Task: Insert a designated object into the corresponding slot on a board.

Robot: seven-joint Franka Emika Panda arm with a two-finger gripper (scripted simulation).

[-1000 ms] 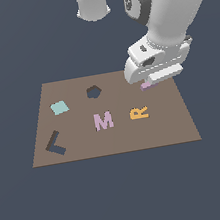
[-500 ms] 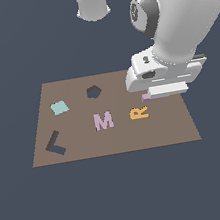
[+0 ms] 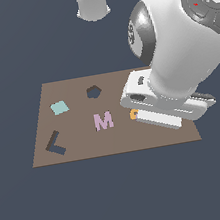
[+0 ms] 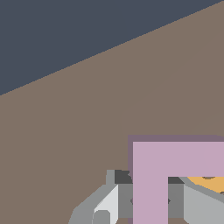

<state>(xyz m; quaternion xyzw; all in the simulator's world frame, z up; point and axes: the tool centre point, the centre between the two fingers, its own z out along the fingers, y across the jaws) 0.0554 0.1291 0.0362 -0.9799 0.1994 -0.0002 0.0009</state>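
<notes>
The lilac L (image 4: 151, 175), flat and matte with square edges, is seen only in the wrist view, close before the camera and over the brown board (image 4: 87, 127), with the gripper (image 4: 148, 199) narrowed on it. In the exterior view the L is hidden behind the glossy white arm, low at the board's right part. There the dark L-shaped slot (image 3: 54, 144) lies at lower left, well apart. An orange letter (image 3: 132, 114) peeks out beside the gripper. Dark blue-grey ground surrounds the board.

slot (image 3: 54, 143) lies on board (image 3: 87, 146), exterior view's left.
</notes>
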